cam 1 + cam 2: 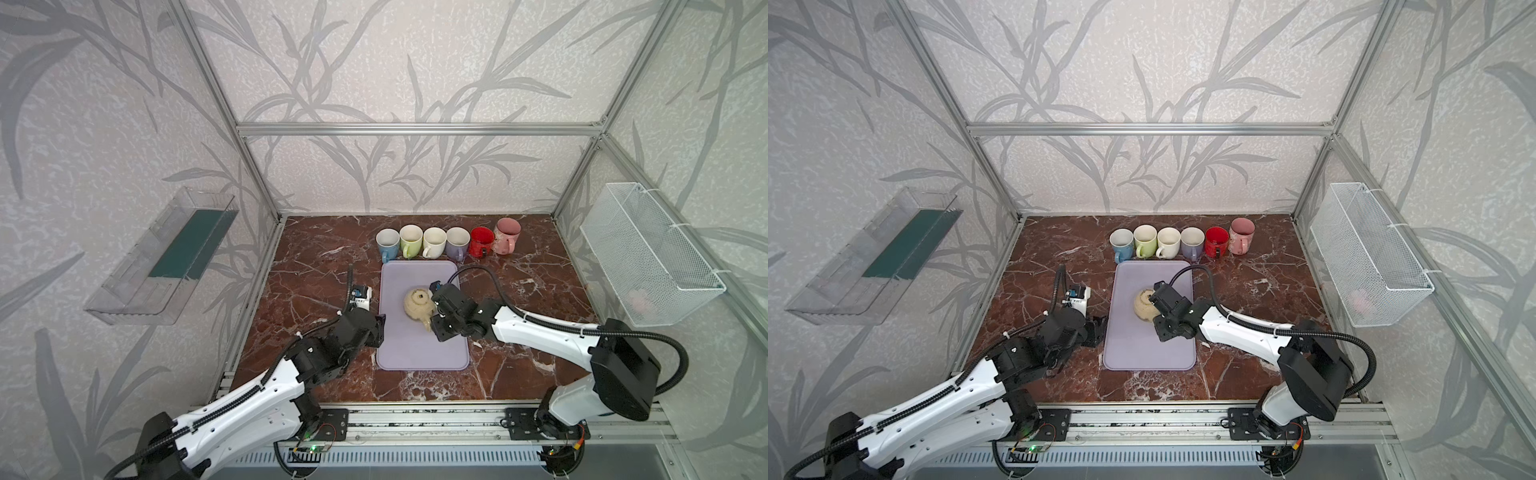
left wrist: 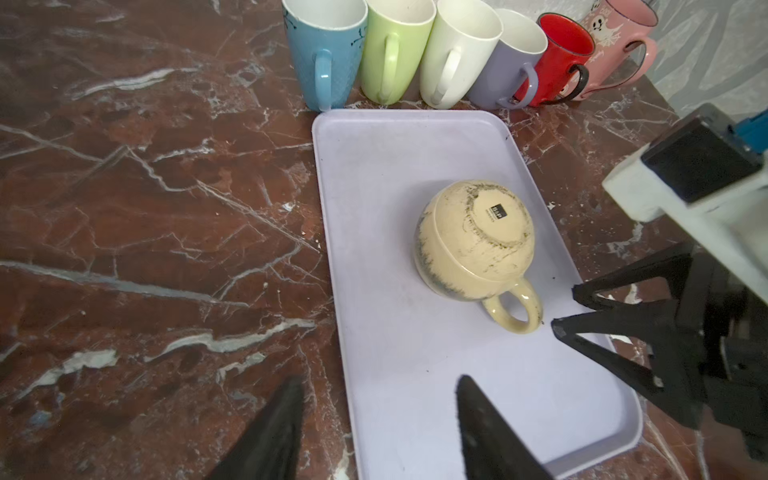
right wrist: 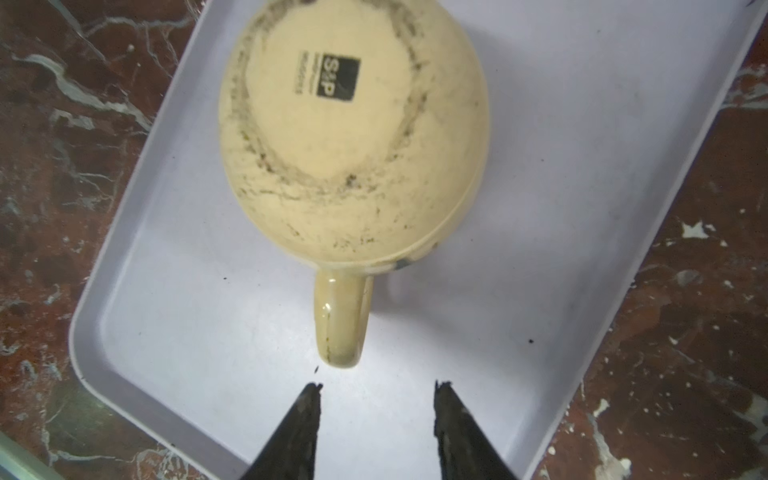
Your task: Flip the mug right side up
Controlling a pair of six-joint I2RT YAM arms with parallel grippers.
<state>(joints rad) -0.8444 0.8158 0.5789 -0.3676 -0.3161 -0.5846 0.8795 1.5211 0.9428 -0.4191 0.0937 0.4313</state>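
Note:
A cream speckled mug (image 1: 417, 305) (image 1: 1143, 306) sits upside down on a lavender tray (image 1: 415, 357), its base with a black label facing up. In the right wrist view the mug (image 3: 353, 137) turns its handle (image 3: 340, 320) toward my right gripper (image 3: 376, 386), which is open and empty with its tips just short of the handle. The left wrist view shows the mug (image 2: 473, 237) and the right gripper (image 2: 565, 309) beside the handle (image 2: 515, 307). My left gripper (image 2: 380, 379) is open and empty, straddling the tray's left rim (image 2: 332, 270), well clear of the mug.
Several upright mugs stand in a row behind the tray, from blue (image 1: 386, 243) to pink (image 1: 507, 237). A white wire basket (image 1: 648, 253) hangs on the right wall and a clear plastic shelf (image 1: 162, 257) on the left. The tabletop (image 1: 316, 270) is dark red marble.

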